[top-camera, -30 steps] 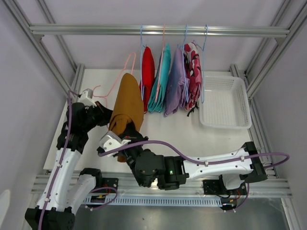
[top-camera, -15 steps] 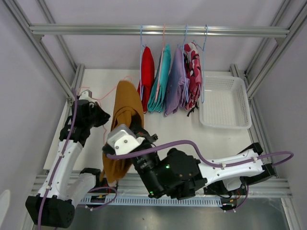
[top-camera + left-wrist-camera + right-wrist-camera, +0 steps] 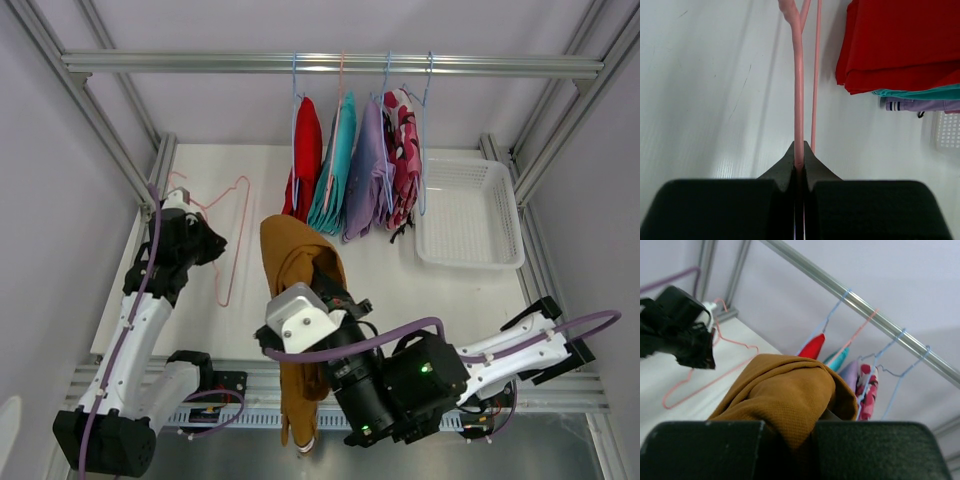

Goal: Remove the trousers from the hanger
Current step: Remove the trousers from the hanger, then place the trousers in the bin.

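The mustard-brown trousers (image 3: 785, 390) are soft, finely woven cloth. They are bunched in thick rounded folds over the right gripper (image 3: 790, 440), and its two black fingers are pressed together on the cloth. In the top view one long fold hangs down from the gripper past the near edge of the white table (image 3: 400, 290). This pair is on no hanger and is apart from the pink hanger (image 3: 798, 90), a thin smooth wire with a triangle shape, which carries no cloth. The left gripper (image 3: 799, 167) is closed tight on one straight side of this wire.

The four other pairs hang folded on thin wire hangers from the metal rail (image 3: 200, 63), close together: the red pair (image 3: 308, 150), the teal pair (image 3: 335, 165), the lilac pair (image 3: 365, 180) and the pink camouflage pair (image 3: 405, 150). A white plastic basket (image 3: 470, 215) with a grid wall sits on the table to their right.

The right arm reaches from its base at the right across to the middle, with the wrist lifted high. The left arm stands at the left side, and its gripper points toward the middle of the table.
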Tool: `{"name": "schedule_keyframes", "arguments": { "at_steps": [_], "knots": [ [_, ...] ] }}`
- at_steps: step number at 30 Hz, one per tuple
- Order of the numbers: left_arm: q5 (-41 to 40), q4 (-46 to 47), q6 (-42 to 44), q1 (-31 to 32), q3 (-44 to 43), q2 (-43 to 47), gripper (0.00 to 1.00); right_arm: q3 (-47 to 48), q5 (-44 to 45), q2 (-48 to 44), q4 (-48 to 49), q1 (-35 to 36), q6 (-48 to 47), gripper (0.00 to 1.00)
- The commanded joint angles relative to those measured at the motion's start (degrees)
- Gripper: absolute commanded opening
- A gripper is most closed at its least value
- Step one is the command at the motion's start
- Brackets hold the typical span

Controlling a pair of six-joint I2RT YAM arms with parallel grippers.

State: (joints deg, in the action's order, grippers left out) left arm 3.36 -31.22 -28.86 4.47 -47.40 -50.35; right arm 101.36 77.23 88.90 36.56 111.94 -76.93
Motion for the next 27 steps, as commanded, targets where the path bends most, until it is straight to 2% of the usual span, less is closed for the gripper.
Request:
{"name": "schedule_keyframes", "arguments": {
  "at_steps": [1, 5, 8, 11, 16, 22, 26, 27],
  "knots": [
    [0.6, 2.2, 1.4, -0.2, -1.0, 1.7, 0.01, -3.2, 1.7, -8.2, 11.5, 0.8, -6.1, 0.0],
    [1.0, 2.5, 1.4, -0.2, -0.9, 2.1, 0.01, -6.4, 4.6, -12.6, 12.0, -0.6, -6.2, 0.0],
    [1.4, 2.7, 1.4, -0.2, -0.9, 2.1, 0.01, -5.1, 4.3, -14.2, 8.8, -5.8, -5.5, 0.0],
    [1.4, 2.8, 1.5, -0.2, -0.8, 2.2, 0.01, 0.2, 2.6, -14.2, 4.0, -10.7, -3.6, 0.0],
    [1.7, 3.2, 1.5, -0.2, -0.7, 2.2, 0.01, 14.4, -1.0, -11.2, 2.8, -16.7, -7.0, 0.0],
    [3.5, 3.8, 1.4, -0.3, -0.6, 1.8, 0.01, 27.9, -5.5, -6.8, -2.0, -31.4, -8.9, 0.0],
    [5.2, 4.7, 1.5, -0.2, -0.2, 2.2, 0.01, 26.3, -6.4, -10.3, -3.9, -43.2, -3.5, 0.0],
    [6.5, 4.9, 1.6, -0.2, -0.1, 2.2, 0.0, 25.3, -5.8, -11.3, -4.3, -48.4, -2.5, 0.0]
  ]
}}
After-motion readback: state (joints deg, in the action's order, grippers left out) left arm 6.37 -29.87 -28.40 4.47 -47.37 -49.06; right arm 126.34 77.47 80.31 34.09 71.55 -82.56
